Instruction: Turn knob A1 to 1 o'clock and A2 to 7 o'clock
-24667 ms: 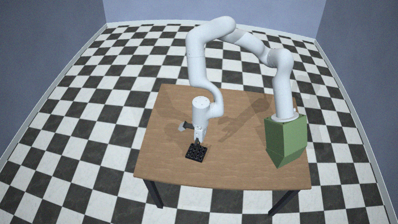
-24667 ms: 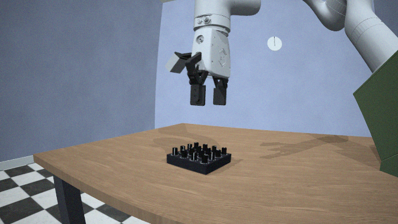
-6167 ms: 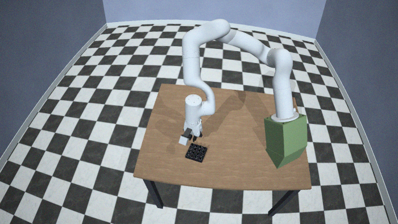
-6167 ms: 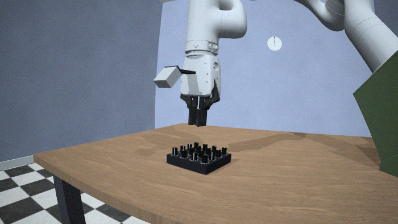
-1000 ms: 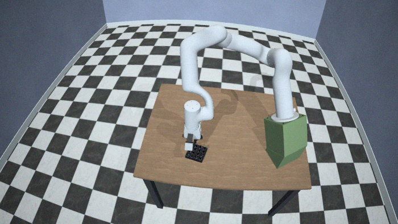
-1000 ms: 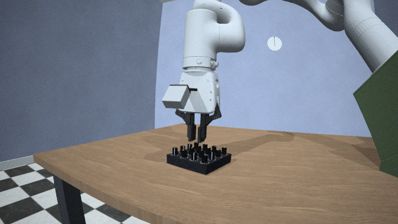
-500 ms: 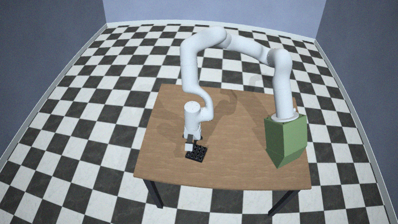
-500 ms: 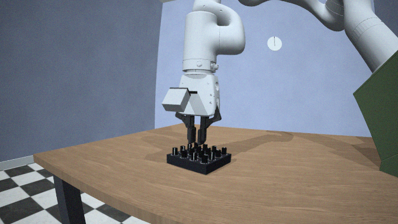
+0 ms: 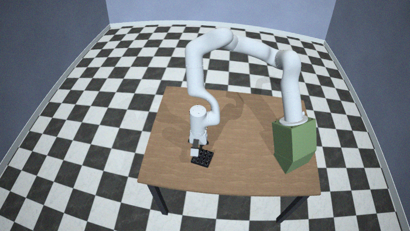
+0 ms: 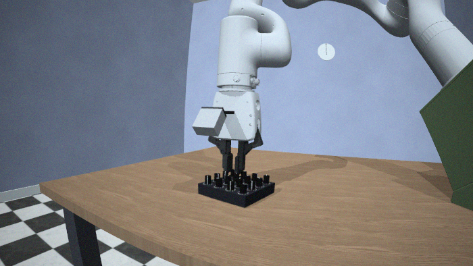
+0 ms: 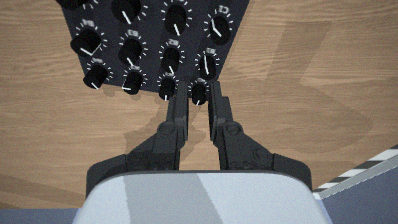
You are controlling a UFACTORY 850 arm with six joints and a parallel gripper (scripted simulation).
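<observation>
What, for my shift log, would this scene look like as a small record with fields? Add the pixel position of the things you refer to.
support: wooden table (image 9: 249, 164) (image 10: 321, 216) (image 11: 50, 125)
object: black knob box (image 9: 200, 165) (image 10: 219, 194) (image 11: 152, 31), on the table
gripper: xArm Gripper (image 9: 201, 147) (image 10: 234, 172) (image 11: 198, 94), pointing down, partly open
between fingers: knob A1 (image 11: 199, 94), gaps on both sides
A1 line: toward the rear; exact hour unclear
A2 line: knob A2 (image 11: 167, 88) also points rearward, not at 7 o'clock
task status: unfinished, A2 still to turn

Wooden table (image 9: 249, 164) (image 10: 304, 216) (image 11: 55, 130); black knob box (image 9: 208, 163) (image 10: 221, 196) (image 11: 195, 42) on top, seemingly flat.
</observation>
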